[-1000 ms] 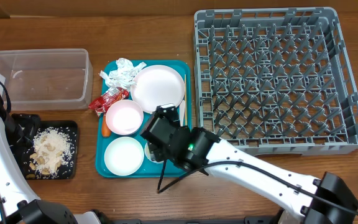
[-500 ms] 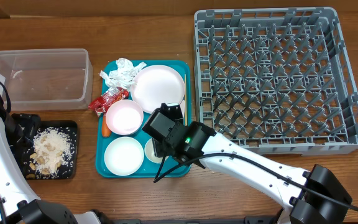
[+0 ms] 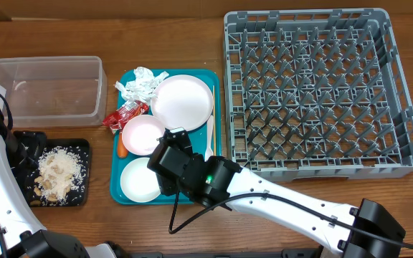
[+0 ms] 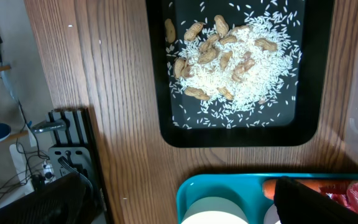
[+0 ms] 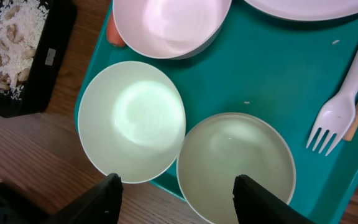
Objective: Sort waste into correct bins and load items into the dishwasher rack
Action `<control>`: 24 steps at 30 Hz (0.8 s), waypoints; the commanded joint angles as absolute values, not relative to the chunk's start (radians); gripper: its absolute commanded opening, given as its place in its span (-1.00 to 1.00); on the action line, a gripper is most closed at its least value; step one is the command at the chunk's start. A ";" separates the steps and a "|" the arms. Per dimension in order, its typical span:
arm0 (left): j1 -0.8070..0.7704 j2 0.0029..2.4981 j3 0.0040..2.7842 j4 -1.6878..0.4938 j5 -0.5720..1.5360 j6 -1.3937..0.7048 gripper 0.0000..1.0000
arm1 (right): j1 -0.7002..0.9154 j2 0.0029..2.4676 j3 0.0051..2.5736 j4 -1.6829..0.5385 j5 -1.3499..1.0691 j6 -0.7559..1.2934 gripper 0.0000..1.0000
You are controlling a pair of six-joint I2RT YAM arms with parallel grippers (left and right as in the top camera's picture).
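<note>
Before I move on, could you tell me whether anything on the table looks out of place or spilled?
Nothing looks broken. The red wrapper hangs over the teal tray's left rim, the carrot sits at that rim half hidden by the pink bowl, and stray grains dot the tray.

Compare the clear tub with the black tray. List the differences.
The clear tub has taller, see-through walls; the black tray is shallow and opaque. The tub looks about empty; the tray holds rice and peanuts. The tub sits farther from the robot, and the tray lies nearer, in front of it. Both are rectangular, similar in footprint, and lie left of the teal tray.
</note>
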State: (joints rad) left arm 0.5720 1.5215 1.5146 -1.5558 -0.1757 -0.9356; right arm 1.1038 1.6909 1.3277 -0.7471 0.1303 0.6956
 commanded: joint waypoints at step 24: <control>0.575 1.524 1.525 -1.555 -0.190 -0.920 1.00 | 0.939 1.484 1.547 -1.097 0.155 0.708 1.00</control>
State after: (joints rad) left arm 0.5720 1.5215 1.5146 -1.5551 -0.1757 -0.9356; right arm 0.9855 1.5257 1.5227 -1.0794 0.1421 0.7067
